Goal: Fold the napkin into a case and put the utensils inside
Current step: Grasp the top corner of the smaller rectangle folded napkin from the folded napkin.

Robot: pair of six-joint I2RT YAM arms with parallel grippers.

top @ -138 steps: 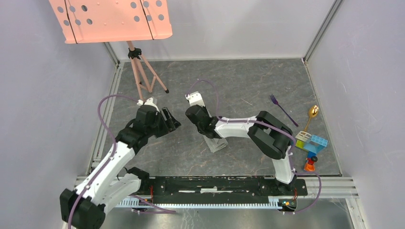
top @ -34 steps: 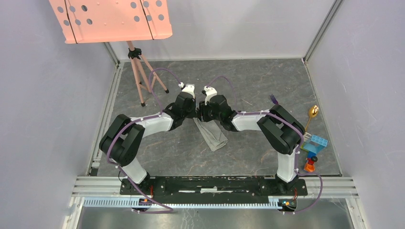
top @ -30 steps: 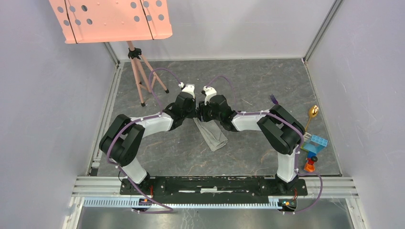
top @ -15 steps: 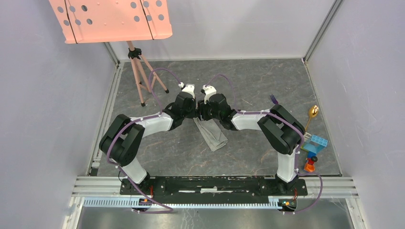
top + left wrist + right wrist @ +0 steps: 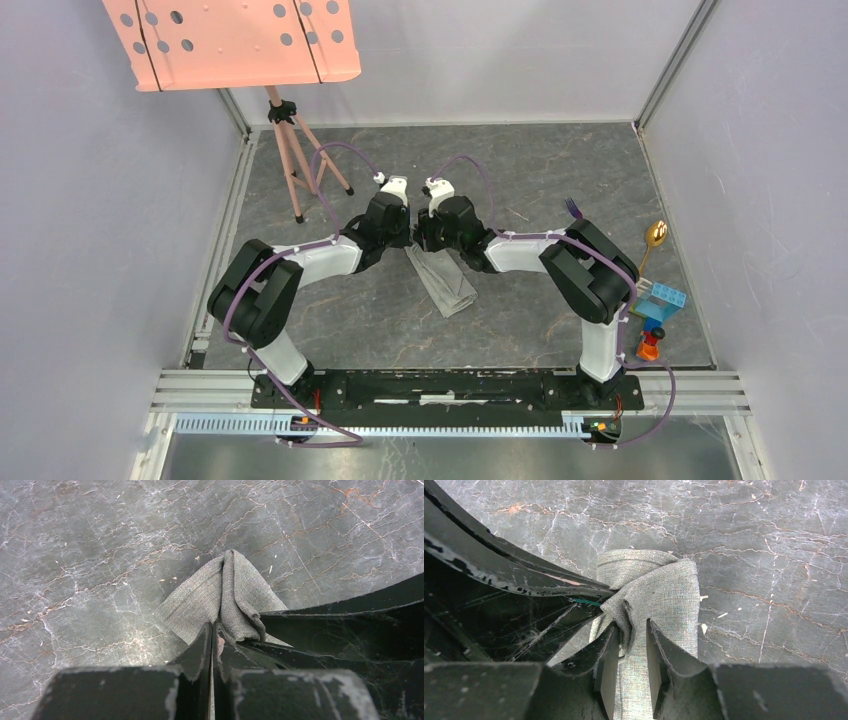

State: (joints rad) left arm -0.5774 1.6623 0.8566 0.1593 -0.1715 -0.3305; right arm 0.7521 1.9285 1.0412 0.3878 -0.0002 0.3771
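Top view: left gripper and right gripper are covering the far end of the napkin. Right arm is hiding the fork handle, with only the tines showing. Toy blocks are blocking the end of the spoon handle. Pink perforated panel is running off the top edge. Right wrist view: the fingers are straddling a napkin fold; whether they are pinching it is not showing.
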